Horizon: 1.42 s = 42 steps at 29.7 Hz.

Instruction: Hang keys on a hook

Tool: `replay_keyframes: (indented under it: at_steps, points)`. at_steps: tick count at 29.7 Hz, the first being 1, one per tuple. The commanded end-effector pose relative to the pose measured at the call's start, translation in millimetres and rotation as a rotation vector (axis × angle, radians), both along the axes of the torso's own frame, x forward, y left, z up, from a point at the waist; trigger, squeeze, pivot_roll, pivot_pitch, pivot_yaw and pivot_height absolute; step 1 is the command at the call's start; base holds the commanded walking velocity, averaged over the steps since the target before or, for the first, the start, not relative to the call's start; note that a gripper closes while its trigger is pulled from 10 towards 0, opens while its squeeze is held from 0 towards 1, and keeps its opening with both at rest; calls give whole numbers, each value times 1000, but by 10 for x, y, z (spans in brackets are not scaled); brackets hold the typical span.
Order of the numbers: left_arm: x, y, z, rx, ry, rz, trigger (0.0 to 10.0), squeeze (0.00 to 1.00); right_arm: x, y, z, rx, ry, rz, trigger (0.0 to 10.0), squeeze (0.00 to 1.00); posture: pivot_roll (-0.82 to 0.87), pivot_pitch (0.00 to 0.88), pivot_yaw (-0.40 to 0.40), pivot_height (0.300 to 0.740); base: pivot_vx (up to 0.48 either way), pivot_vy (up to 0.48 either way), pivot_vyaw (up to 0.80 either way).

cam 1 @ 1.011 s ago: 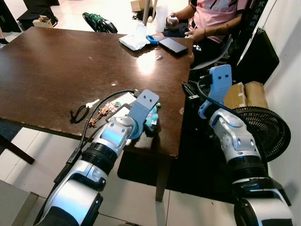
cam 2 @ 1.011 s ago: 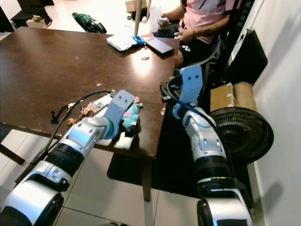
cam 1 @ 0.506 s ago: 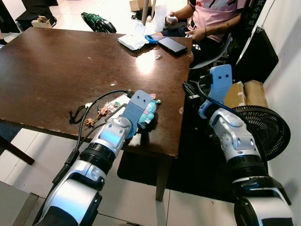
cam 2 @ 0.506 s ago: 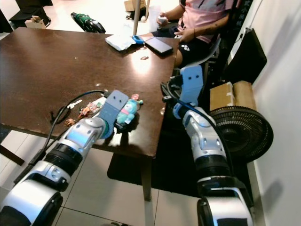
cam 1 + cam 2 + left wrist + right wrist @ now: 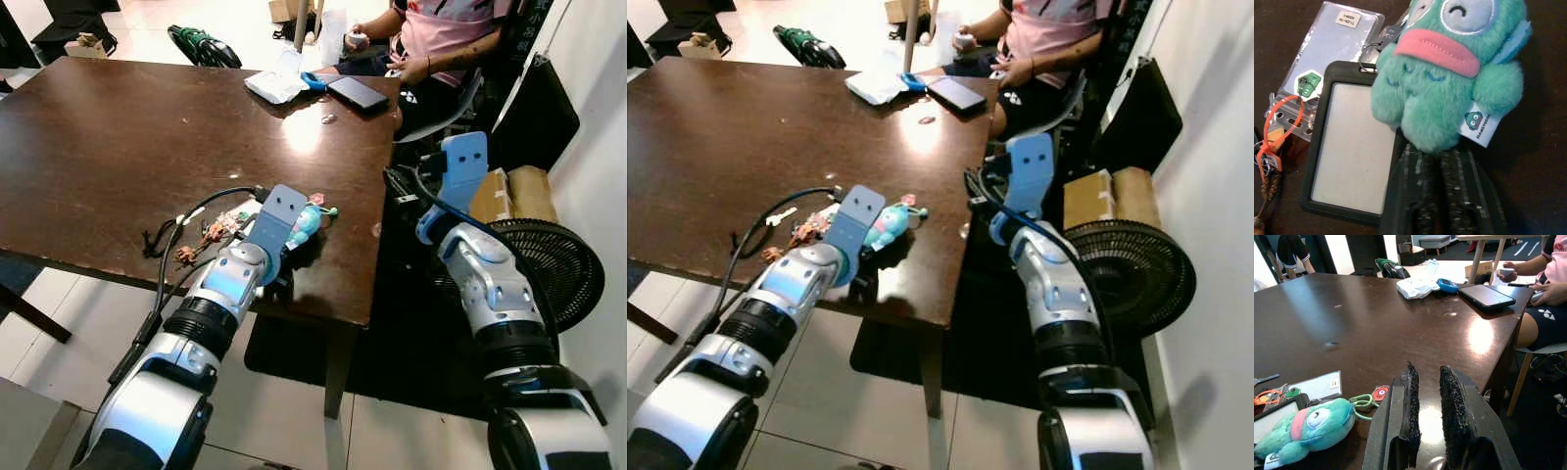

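Dark wooden table (image 5: pixel 118 127) on pale tiled floor (image 5: pixel 294 421).

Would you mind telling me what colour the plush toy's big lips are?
Pink, against teal-green fur; the plush toy shows best in the left wrist view.

— What was the counter (image 5: pixel 118 137) made of?
— Dark wood, polished and glossy, with glare at its 1 o'clock corner.
— And the toy (image 5: pixel 1444 73)?
— Fuzzy teal plush, stitched pink felt lip, beside a matt black plastic card holder (image 5: pixel 1352 152).
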State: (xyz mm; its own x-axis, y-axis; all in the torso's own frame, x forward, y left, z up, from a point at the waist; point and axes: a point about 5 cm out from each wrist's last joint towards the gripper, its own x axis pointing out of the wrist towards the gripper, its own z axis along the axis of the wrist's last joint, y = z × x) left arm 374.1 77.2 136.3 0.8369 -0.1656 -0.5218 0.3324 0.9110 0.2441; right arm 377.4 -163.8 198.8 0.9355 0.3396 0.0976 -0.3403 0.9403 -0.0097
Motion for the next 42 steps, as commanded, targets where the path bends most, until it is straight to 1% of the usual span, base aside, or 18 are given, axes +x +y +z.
replay_keyframes:
  at_steps: [1,7,12,13,16,18,19,23,25,28,29,30,32,34,35,37,39,42]
  points:
    - [11,47,0,-23,-4,26,0,0,8,20,-16,-4,1,4,10000,0,156,0,173,740,0,0,0]
    - [28,112,92,-58,-39,51,0,0,6,20,-18,-2,0,4,10000,0,156,0,171,740,0,0,0]
    - [76,199,396,-126,-186,65,0,0,13,24,-9,1,0,7,10000,0,154,0,157,740,0,0,0]
    - [90,203,524,-137,-256,53,0,0,16,27,-5,1,0,9,10000,0,150,0,150,740,0,0,0]
    - [90,203,524,-137,-256,53,0,0,16,27,-5,1,0,9,10000,0,150,0,150,740,0,0,0]
    - [100,198,652,-147,-323,38,0,0,18,30,-1,1,-1,11,10000,0,146,0,147,740,0,0,0]
    - [104,197,751,-123,-388,15,10000,0,18,26,2,1,-1,11,10000,0,140,0,143,740,0,0,0]
    - [93,192,795,-96,-431,-5,10000,0,17,18,4,0,-2,10,10000,0,136,0,141,740,0,0,0]
    - [62,175,776,-11,-487,-39,10000,0,15,9,6,-2,-3,9,10000,0,136,0,139,740,0,0,0]
    - [52,165,757,17,-500,-53,10000,0,14,9,5,-2,-3,9,10000,0,136,0,139,740,0,0,0]
    - [27,137,741,38,-509,-97,10000,1000,12,16,2,-2,-3,11,10000,0,139,0,141,740,0,0,0]
    - [27,137,741,38,-509,-97,10000,1000,12,16,2,-2,-3,11,10000,0,139,0,141,740,0,0,0]
    - [-50,33,612,123,-451,-250,10000,1000,10,28,-11,0,0,13,10000,0,146,0,143,740,0,0,0]
    - [-50,33,612,123,-451,-250,10000,1000,10,28,-11,0,0,13,10000,0,146,0,143,740,0,0,0]
    - [-91,-20,516,156,-390,-323,10000,1000,10,29,-16,0,1,14,10000,0,146,0,143,740,0,0,0]
    - [-91,-20,516,156,-390,-323,10000,1000,10,29,-16,0,1,14,10000,0,146,0,143,740,0,0,0]
    - [-134,-153,387,165,-283,-426,10000,1000,15,28,-12,-2,1,14,10000,0,144,0,152,740,0,0,0]
    - [-134,-214,351,162,-244,-463,10000,1000,18,25,-6,-2,0,13,10000,0,142,0,154,740,0,0,0]
